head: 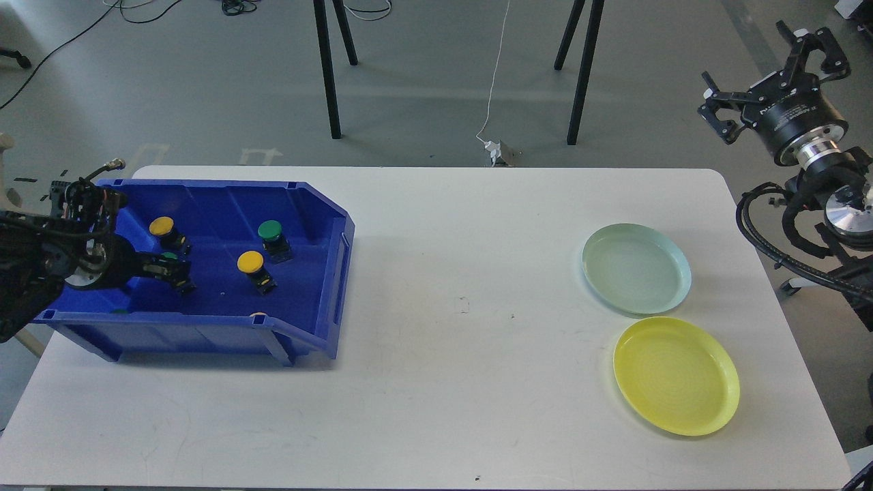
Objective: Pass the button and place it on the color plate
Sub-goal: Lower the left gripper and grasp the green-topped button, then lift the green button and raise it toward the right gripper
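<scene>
Evidently picking, the left gripper [170, 271] reaches into the blue bin [320, 273] at left, fingers seemingly around a green button [168, 258]; whether clamped, I cannot tell. Right gripper [771, 71] waits spread at upper right, above 2 plates [682, 273].

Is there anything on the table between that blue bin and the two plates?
No, the head view shows only bare white table between the blue bin and the green plate and yellow plate.
</scene>
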`<state>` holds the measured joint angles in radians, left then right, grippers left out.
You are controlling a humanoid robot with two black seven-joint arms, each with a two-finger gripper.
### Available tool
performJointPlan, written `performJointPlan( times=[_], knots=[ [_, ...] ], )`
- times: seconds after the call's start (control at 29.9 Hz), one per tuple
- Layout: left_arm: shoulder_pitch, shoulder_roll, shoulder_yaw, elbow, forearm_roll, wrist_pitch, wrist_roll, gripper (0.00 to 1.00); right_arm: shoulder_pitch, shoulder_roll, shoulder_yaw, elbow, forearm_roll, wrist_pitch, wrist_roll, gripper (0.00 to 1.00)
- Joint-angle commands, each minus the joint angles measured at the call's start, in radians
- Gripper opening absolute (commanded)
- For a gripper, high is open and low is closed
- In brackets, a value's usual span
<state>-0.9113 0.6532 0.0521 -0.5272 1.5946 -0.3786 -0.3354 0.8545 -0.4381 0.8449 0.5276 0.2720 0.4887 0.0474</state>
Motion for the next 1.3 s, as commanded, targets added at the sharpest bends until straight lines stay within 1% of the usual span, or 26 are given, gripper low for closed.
performJointPlan(
  times=[0.0, 0.13, 0.2, 0.4, 0.53, 0.63, 0.77, 0.9, 1.0, 1.1, 1.27],
  knots=[
    [0.003, -0.003, 0.0, 0.021, -0.002, 0.0, -0.001, 0.59, 0.0, 0.006, 0.0, 0.0, 0.0, 0.0, 0.0, 1.0],
    [0.003, -0.015, 0.0, 0.047, -0.002, -0.003, -0.001, 0.43, 0.0, 0.006, 0.0, 0.0, 0.0, 0.0, 0.0, 1.0],
    [0.003, -0.015, 0.0, 0.049, -0.002, -0.003, -0.002, 0.39, 0.0, 0.006, 0.0, 0.0, 0.0, 0.0, 0.0, 1.0],
    [0.002, -0.017, -0.002, 0.049, -0.002, -0.003, -0.002, 0.38, 0.0, 0.006, 0.0, 0.0, 0.0, 0.0, -0.001, 1.0],
    [-0.003, -0.017, -0.002, 0.017, 0.001, -0.008, -0.002, 0.36, 0.0, 0.006, 0.0, 0.0, -0.002, 0.0, 0.0, 1.0],
    [-0.007, 0.003, -0.011, -0.031, 0.001, -0.008, -0.002, 0.35, 0.0, 0.004, 0.002, 0.0, -0.002, 0.0, 0.0, 1.0],
    [-0.015, 0.046, -0.014, -0.048, -0.008, -0.013, -0.002, 0.35, 0.0, 0.004, 0.002, 0.0, -0.002, 0.0, 0.0, 1.0],
    [-0.018, 0.063, -0.011, -0.056, -0.01, -0.013, -0.002, 0.35, 0.002, 0.004, 0.002, 0.0, -0.002, 0.0, 0.0, 1.0],
    [-0.02, 0.106, -0.011, -0.109, -0.01, -0.013, -0.002, 0.35, 0.002, 0.004, 0.002, 0.0, -0.002, 0.0, -0.001, 1.0],
    [-0.04, 0.167, -0.011, -0.2, -0.01, -0.016, 0.007, 0.35, 0.0, 0.006, 0.002, 0.0, -0.002, 0.0, 0.0, 1.0],
    [-0.099, 0.252, -0.014, -0.309, -0.008, -0.058, 0.013, 0.35, 0.006, 0.004, 0.0, 0.0, -0.002, 0.0, -0.001, 1.0]
  ],
)
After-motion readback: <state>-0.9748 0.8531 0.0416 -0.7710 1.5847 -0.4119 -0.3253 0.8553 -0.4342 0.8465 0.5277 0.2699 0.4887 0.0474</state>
